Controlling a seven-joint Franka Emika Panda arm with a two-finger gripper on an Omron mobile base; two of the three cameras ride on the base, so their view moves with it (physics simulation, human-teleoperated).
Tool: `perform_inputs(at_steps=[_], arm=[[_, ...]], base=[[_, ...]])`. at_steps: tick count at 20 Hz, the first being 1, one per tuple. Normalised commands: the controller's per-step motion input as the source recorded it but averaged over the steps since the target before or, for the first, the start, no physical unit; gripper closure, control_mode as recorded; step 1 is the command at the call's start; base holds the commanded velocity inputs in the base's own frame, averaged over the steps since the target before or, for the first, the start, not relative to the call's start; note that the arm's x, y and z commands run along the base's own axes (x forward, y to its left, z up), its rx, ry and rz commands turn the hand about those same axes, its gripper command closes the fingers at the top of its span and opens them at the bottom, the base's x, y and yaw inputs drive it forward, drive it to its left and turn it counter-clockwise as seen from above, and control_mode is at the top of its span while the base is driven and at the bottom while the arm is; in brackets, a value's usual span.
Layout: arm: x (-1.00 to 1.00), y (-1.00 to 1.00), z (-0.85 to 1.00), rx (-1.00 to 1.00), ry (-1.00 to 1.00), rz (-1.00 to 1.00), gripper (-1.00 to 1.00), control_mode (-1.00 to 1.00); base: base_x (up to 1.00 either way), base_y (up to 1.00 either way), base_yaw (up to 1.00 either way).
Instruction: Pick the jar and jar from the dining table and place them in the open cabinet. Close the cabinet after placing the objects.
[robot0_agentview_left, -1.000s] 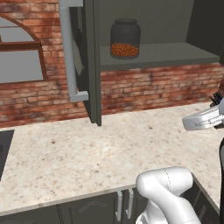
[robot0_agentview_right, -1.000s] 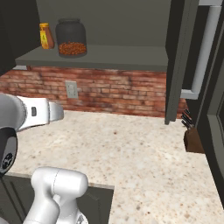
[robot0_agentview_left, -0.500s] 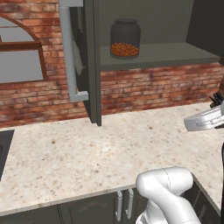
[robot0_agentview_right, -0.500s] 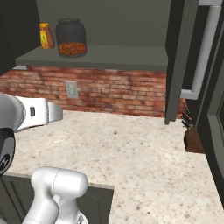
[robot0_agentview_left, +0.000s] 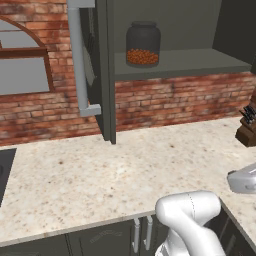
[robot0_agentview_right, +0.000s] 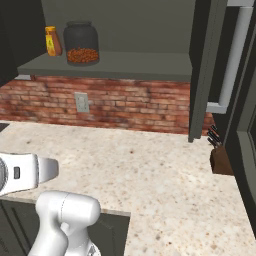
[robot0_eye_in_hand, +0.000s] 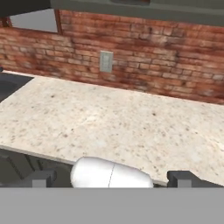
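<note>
- The jar (robot0_agentview_left: 143, 44) with orange-red granules stands upright on the shelf of the open cabinet (robot0_agentview_left: 180, 62), in the upper middle of the left base view; in the right base view it sits at the upper left.
- The jar's glass looks dark and smoky, with a dark lid on top; the granules fill only its lower part. No label or writing can be read on it.
- Just beside the jar, to its left in the right base view, stands a small orange-yellow bottle (robot0_agentview_right: 51, 41) with a yellow-orange cap. It carries a paler patch like a label, but the print is too small to read.
- The cabinet door (robot0_agentview_left: 100, 70) hangs open, edge-on in the left base view, with its long silver bar handle (robot0_agentview_left: 79, 57) running down from the top of the frame.
- Below the shelf a red brick wall (robot0_agentview_right: 125, 105) runs across the frame, with a pale wall socket (robot0_agentview_right: 81, 102) set into it at the left.
- The beige speckled countertop (robot0_agentview_left: 100, 175) spreads across the lower half of both base views.
- A knife block (robot0_agentview_right: 219, 157) with dark handles stands at the right edge of the right base view, near the wall.
- In the hand view the gripper (robot0_eye_in_hand: 111, 178) sits at the bottom edge, its two dark fingertips (robot0_eye_in_hand: 181, 177) set wide apart with nothing between them, looking over the countertop toward the brick wall.
</note>
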Motion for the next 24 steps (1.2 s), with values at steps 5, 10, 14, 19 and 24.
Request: perform_inputs(at_steps=[5,10,14,19,24], arm=[[0.01,0.18,-0.08,0.00,0.17,0.00,-1.00,-1.00],[0.51,0.12,0.00,0.00,0.15,0.00,-1.00,-1.00],[0.40,0.01,0.00,0.00,0.07,0.00,-1.00,-1.00],[0.20,0.00,0.00,0.00,0.07,0.00,-1.00,-1.00],[-0.01,0.00,-0.05,0.00,0.06,0.02,-1.00,-1.00]], base=[[0.00,0.00,0.00],[0.00,0.00,0.00],[0.00,0.00,0.00],[0.00,0.00,0.00],[0.00,0.00,0.00]])
